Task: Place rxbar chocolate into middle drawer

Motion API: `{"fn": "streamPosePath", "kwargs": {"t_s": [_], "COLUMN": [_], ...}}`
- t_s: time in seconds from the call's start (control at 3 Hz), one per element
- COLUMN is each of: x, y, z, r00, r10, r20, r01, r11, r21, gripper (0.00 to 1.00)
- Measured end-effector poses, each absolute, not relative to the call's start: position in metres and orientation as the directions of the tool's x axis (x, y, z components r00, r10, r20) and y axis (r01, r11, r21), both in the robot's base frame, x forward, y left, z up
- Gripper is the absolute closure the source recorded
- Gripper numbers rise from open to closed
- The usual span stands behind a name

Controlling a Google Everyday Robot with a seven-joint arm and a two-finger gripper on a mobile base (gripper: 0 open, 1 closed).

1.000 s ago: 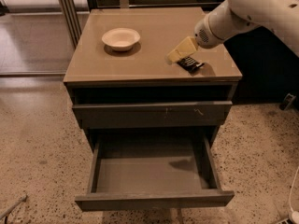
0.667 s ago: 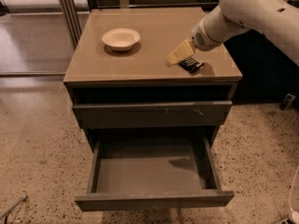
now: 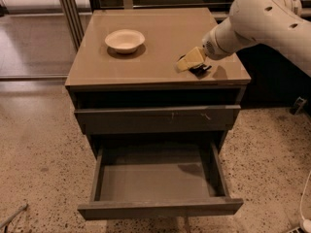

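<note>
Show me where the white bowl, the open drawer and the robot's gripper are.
white bowl (image 3: pixel 125 39): camera view, its hollow centre.
middle drawer (image 3: pixel 155 181): camera view, bare inner floor.
gripper (image 3: pixel 191 62): camera view, its pale tip, well to the right of the bowl.

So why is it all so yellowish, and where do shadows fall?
Camera view: warm light tints everything tan; the white bowl casts a soft shadow on the glossy brown cabinet top; the gripper, low over the black-wrapped snack bar near the top's right edge, throws shadow beside it; a shadow patch lies inside the open grey drawer.
</note>
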State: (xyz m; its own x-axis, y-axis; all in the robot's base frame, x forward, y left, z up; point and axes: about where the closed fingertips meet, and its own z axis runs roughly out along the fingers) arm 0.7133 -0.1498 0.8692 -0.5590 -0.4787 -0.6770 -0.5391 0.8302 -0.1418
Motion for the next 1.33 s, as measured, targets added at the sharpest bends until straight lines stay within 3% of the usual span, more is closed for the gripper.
{"fn": "streamPosePath", "kwargs": {"t_s": [0.67,1.33], "x": [0.732,0.75], "y": [-0.161,-0.159], "z": [0.848,0.834], "r00": [-0.554,-0.623], "r10": [-0.371,-0.272], "r20": [-0.746,-0.733], "r01": [-0.467,-0.431], "r11": [0.88,0.902], "r21": [-0.091,0.032], "gripper": [0.0,0.0]}}
